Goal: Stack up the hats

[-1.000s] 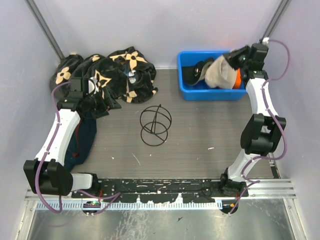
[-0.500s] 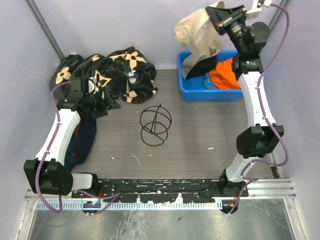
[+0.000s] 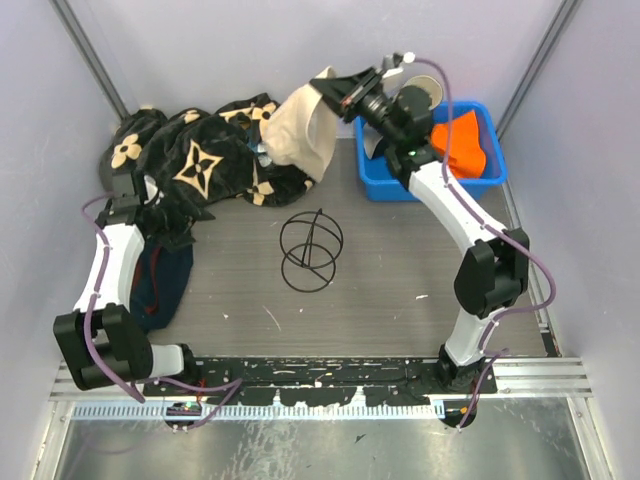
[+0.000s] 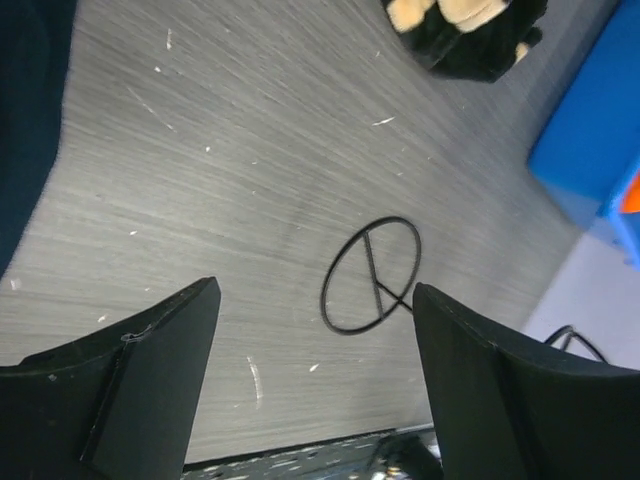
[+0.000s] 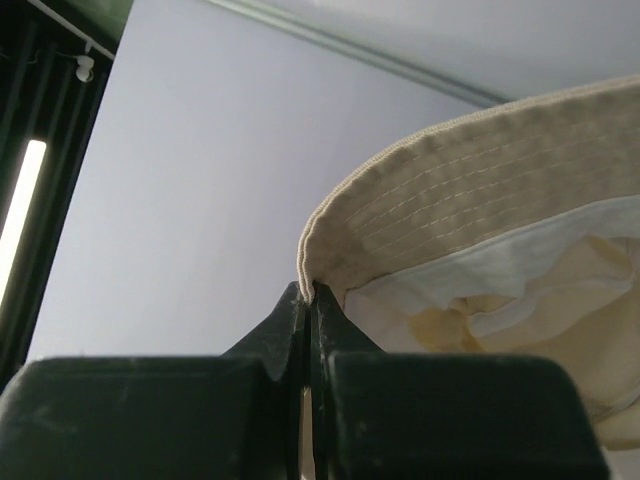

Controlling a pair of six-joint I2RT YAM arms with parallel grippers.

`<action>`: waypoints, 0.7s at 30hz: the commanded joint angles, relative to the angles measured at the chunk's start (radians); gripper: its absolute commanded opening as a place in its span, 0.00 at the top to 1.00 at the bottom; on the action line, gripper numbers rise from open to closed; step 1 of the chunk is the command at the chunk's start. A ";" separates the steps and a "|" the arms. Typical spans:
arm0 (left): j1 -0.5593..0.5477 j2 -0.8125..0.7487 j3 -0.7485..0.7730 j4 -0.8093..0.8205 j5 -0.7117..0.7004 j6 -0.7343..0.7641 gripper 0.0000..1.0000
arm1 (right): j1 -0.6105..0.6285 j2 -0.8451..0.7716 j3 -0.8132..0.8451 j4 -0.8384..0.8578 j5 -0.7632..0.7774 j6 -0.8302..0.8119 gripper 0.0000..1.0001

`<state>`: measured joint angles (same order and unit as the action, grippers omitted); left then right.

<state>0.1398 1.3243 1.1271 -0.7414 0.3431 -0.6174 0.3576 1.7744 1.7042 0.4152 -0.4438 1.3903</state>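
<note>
From above, we see the right tool (image 3: 330,88) carrying the beige hat (image 3: 300,135) aloft. It hangs limp beside the flowered black cloth (image 3: 200,165), and the orange hat (image 3: 462,140) lies in the blue bin (image 3: 385,188). We judge this the carry step; next it needs lowering, likely onto the wire stand (image 3: 310,250).

The left wrist view shows the left tool (image 4: 315,292) spread wide and empty over the streaked grey tabletop (image 4: 200,150).

The right wrist view shows the fingers (image 5: 272,335) clamped on the hat's row-stitched fabric brim.

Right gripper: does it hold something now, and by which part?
Yes. The right gripper holds the beige hat by the edge of its brim, pinched between shut jaws. The left gripper is open and holds nothing.
</note>
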 commanded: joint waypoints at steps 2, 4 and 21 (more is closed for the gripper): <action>0.094 0.000 -0.207 0.297 0.364 -0.203 0.15 | 0.118 -0.002 -0.081 0.286 0.053 0.139 0.99; 0.108 0.010 -0.269 0.392 0.422 -0.272 0.15 | 0.155 0.014 -0.115 0.374 0.079 0.197 0.99; 0.139 0.044 -0.291 0.441 0.448 -0.277 0.15 | 0.316 -0.173 -0.435 0.379 0.168 0.171 0.99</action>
<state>0.2752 1.3533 0.7990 -0.3077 0.7620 -0.9031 0.6796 1.7554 1.3197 0.7490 -0.3069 1.6062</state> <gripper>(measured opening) 0.854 0.048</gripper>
